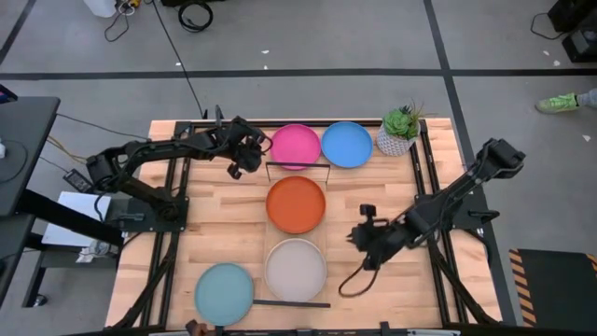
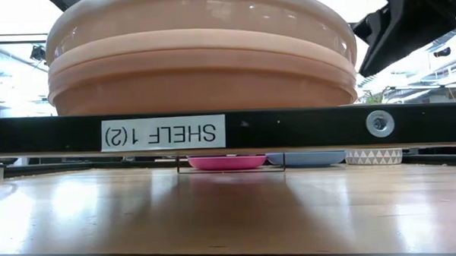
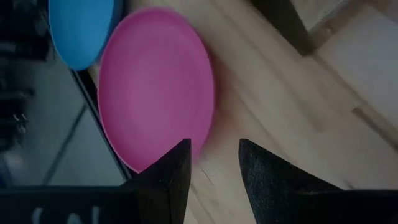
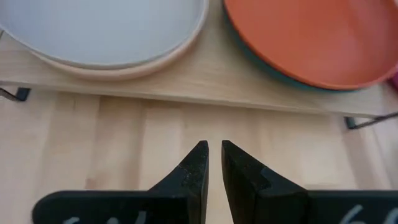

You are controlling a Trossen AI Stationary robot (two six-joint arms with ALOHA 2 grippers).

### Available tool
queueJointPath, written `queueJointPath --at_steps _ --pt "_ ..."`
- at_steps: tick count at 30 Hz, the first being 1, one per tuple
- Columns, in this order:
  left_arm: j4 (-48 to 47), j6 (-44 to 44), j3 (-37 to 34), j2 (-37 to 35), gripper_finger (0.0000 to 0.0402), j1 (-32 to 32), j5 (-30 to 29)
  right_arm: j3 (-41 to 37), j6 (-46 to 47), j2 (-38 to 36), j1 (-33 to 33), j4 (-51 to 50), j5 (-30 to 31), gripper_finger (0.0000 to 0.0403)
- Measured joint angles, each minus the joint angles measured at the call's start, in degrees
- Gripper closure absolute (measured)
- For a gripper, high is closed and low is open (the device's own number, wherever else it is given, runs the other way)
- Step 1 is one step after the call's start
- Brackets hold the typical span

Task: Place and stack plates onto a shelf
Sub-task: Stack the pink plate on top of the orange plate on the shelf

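The pink plate [image 1: 296, 147] lies flat on the tabletop [image 1: 215, 224] at the far end of the shelf [image 4: 186, 87], with the left gripper [image 1: 244, 154] just beside its rim. In the left wrist view the left gripper's fingers [image 3: 171, 171] stand a moderate gap apart over bare wood at the plate's edge, gripping nothing. The blue plate [image 1: 347, 144] sits just beside the pink one, and a white potted plant [image 1: 399, 132] stands near it toward the table's corner.

The right gripper [image 1: 366, 233] hangs over open table beside the shelf, its fingers [image 4: 239, 171] nearly closed with only a thin slit between them, holding nothing.

On the shelf, the orange plate [image 1: 296, 204] rests on a dark teal plate [image 4: 261, 59] whose rim shows beneath it. Next along, the grey plate [image 1: 296, 270] tops a tan plate [image 4: 124, 68]. The light aqua plate [image 1: 224, 292] lies on the tabletop near the shelf's near end, apart from both grippers.
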Motion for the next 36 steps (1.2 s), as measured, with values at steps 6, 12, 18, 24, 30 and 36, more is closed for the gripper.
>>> queueJointPath --at_steps 6,12,18,24,30,36 --pt "5.5 3.0 0.1 4.5 0.026 1.0 0.0 -9.3 -3.9 -7.8 -1.8 9.6 3.1 0.0353" --pt "9.2 4.4 0.0 8.8 0.026 1.6 -0.1 -14.2 -7.3 -10.7 -2.5 16.1 2.5 0.0353" --pt "11.2 6.4 0.1 12.4 0.026 1.1 -3.0 -14.4 -10.1 -10.2 -3.5 17.7 2.3 0.0353" --pt "15.0 9.8 0.1 15.5 0.026 1.8 -2.7 -14.4 -11.3 -10.2 -4.5 18.7 1.2 0.0353" --pt "16.4 13.1 0.1 17.9 0.026 1.8 -1.5 -14.4 -10.1 -10.2 -5.1 20.5 0.3 0.0353" --pt "16.9 13.8 0.2 19.9 0.0271 1.8 -1.8 -14.4 -9.6 -10.2 -5.0 22.1 0.2 0.0353"
